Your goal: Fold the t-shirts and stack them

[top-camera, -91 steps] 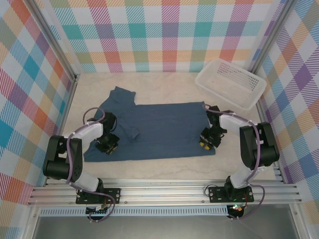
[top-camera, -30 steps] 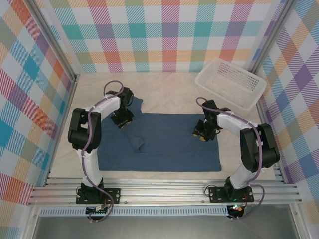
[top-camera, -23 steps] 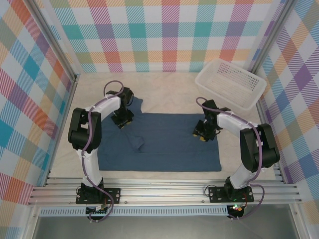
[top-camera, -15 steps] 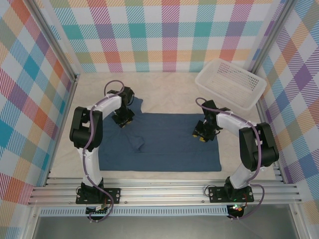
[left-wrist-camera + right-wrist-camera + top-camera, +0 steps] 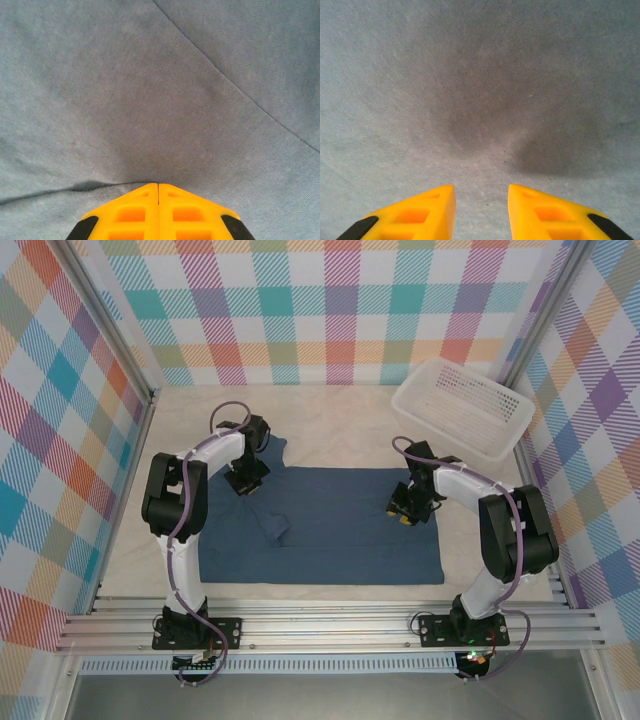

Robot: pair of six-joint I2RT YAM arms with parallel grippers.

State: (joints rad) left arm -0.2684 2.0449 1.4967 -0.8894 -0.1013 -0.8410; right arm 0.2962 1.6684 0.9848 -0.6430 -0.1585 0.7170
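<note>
- Top external view: the dark teal-blue t-shirt [image 5: 335,530] lies spread flat on the pale tabletop [image 5: 330,415], in the middle of the frame, wider than it is deep.
- A sleeve pokes out past its upper left corner, and a small bunched fold sits on the cloth left of centre.
- The left gripper [image 5: 245,483] points down onto the shirt's upper left corner. The right gripper [image 5: 405,515] points down near the upper right corner, just inside the edge.
- A white perforated basket [image 5: 462,405] stands in the upper right of the frame, apart from the shirt.
- Left wrist view: the left gripper [image 5: 158,186] shows at the bottom centre with its yellow fingers [image 5: 130,212] pressed together, no gap between them.
- The t-shirt [image 5: 150,100] spreads across the whole picture behind them. A dark crease [image 5: 75,189] runs from the tips toward the left edge, and a stitched seam [image 5: 240,95] crosses the upper right diagonally.
- I cannot tell whether cloth is caught between the tips.
- Right wrist view: the right gripper [image 5: 481,189] stands narrowly parted, with one yellow finger [image 5: 425,207] on either side of a small gap at the bottom of the frame.
- The t-shirt [image 5: 480,90] lies smooth beneath, and bare cloth shows through the gap. A soft shadow [image 5: 540,155] falls right of centre.
</note>
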